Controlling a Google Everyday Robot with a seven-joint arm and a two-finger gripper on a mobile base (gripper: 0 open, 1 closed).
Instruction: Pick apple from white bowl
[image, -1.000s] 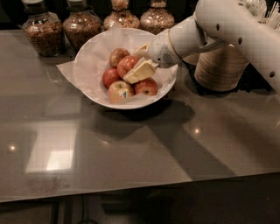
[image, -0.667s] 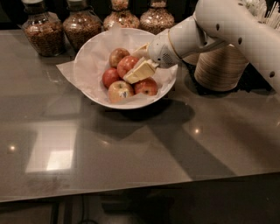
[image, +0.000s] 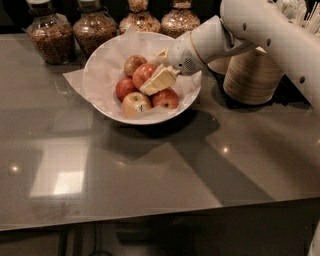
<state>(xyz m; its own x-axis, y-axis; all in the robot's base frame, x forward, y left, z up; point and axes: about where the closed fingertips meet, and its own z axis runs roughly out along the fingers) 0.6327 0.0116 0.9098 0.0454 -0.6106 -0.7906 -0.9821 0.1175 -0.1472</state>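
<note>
The white bowl (image: 98, 75), lined with crinkled white paper, stands at the back middle of the grey table. It holds several apples. The largest, a glossy red-orange apple (image: 140, 73), lies in the upper middle of the pile. My gripper (image: 149, 75) reaches into the bowl from the right, right at this apple and partly covering its right side. Around it lie a yellow-green apple with a sticker (image: 135, 104) at the front and smaller red apples (image: 166, 98) beside it.
Several glass jars of dry food (image: 47, 37) line the back edge behind the bowl. A ribbed tan container (image: 252, 75) stands right of the bowl, under my white arm (image: 270, 30). The table's front edge (image: 160, 217) runs across the bottom.
</note>
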